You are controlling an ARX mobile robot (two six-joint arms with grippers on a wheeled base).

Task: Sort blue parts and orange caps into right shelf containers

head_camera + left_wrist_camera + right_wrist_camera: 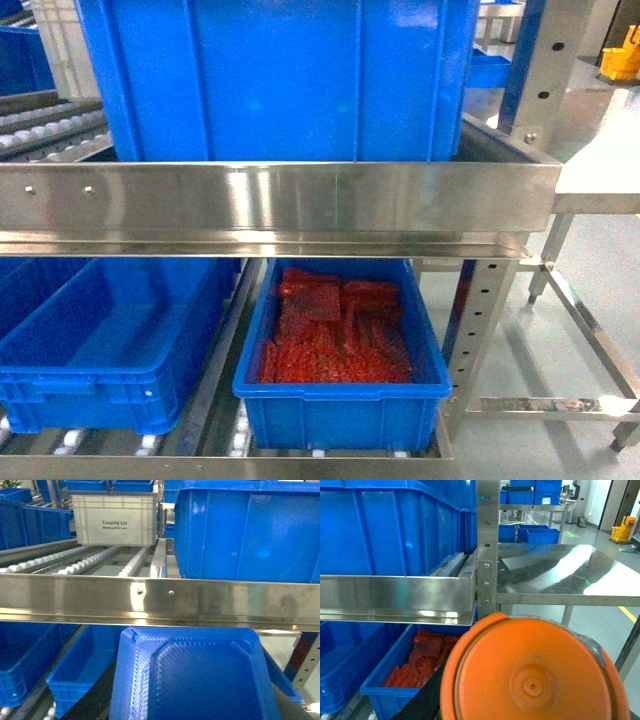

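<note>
While fronting the steel shelf rail (280, 205): orange cap (532, 672) filling right wrist view, blue tray (195, 675) filling left (gripper states: cannot tell, fingers unseen).

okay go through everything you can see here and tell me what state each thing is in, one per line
Upper blue crate: sits on the top shelf, contents hidden.
Lower right crate: holds a heap of red-orange pieces.
Lower left crate: inside looks bare.
Blue tray: fills the left wrist view, close below the camera.
Orange lid: fills the right wrist view, close below the camera.
White crate: stands on the roller lane.
Jaws: not visible.
</note>
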